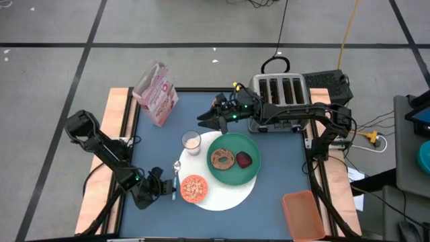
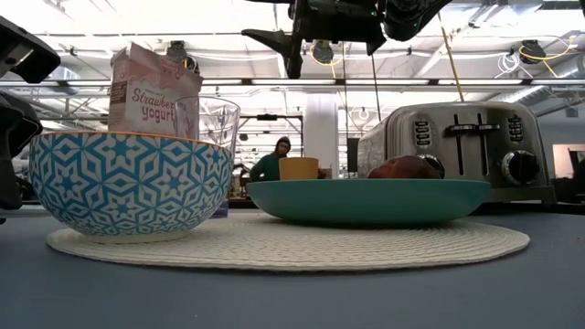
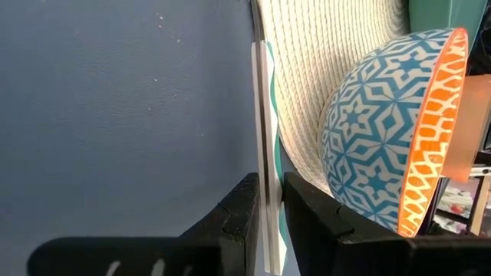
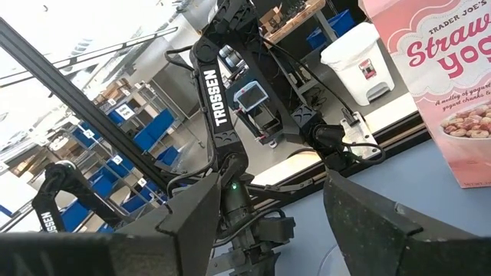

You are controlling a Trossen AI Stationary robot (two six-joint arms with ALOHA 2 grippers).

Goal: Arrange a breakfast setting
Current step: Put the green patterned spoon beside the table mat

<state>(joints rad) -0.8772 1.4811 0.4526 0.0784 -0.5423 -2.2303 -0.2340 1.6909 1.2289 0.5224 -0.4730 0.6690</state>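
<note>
Bowl: the small orange cereal bowl (image 2: 131, 185), blue-patterned outside, sat nearest the low camera at the left of the frame, on the round white mat (image 2: 384, 247); it held the mat's lower left in the high view, likely so the plate kept the centre.

Spoon: the silver spoon (image 1: 177, 176) lay at the mat's left edge, just beside the bowl, where a diner would reach it.

Left gripper: the left gripper (image 3: 267, 203), low left in the high view, had its fingers narrowed on the spoon handle, probably to lay it straight along the mat.

Plate: the green plate (image 1: 248, 173) rested on the mat's upper right, carrying the bagel (image 1: 222, 159) and, beside it, the dark red food (image 1: 243, 160).

Glass: the small milk glass (image 1: 192, 142) stood at the mat's upper left, near the plate.

Right gripper: the right gripper (image 1: 207, 117) hovered above the glass in the high view, fingers spread and empty, seemingly waiting clear.

Background: the toaster (image 1: 280, 95) and cereal box (image 1: 156, 92) stood at the top of the table, apart from the setting.
</note>
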